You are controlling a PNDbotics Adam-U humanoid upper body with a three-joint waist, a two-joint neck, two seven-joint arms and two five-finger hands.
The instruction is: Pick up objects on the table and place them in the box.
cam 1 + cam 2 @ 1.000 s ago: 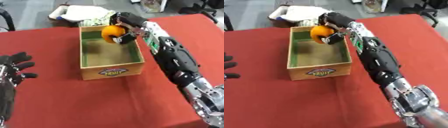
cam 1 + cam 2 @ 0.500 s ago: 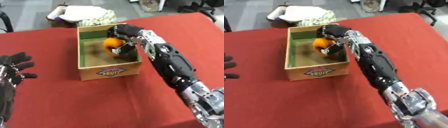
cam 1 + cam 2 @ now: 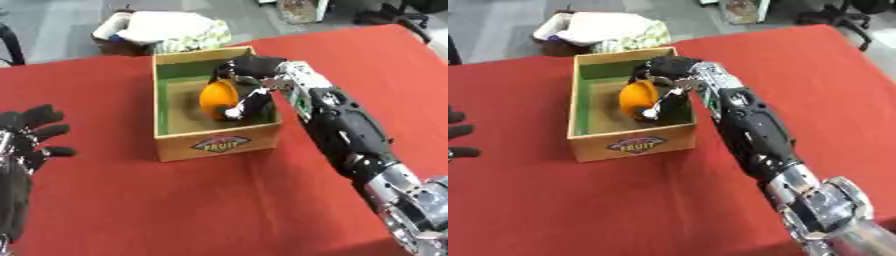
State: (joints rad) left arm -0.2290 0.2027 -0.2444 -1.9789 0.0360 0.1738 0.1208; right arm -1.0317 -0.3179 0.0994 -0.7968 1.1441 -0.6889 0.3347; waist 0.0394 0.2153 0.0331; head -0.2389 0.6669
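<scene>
An orange round fruit point(image 3: 217, 99) sits low inside the wooden box point(image 3: 218, 144), near its middle. My right hand point(image 3: 249, 70) reaches into the box from the right, its fingers and thumb curled round the fruit. The box has a green inner lining and a fruit label on its front. My left hand point(image 3: 28, 137) hovers open at the left edge of the red table, fingers spread, far from the box.
Behind the table's far edge lies a heap of white and patterned cloth point(image 3: 166, 29). The red tablecloth point(image 3: 175, 205) stretches in front of the box. A chair base point(image 3: 402, 15) stands at the top right.
My right hand has lowered the orange fruit from above the box's rim down into the box. The left hand has stayed where it was.
</scene>
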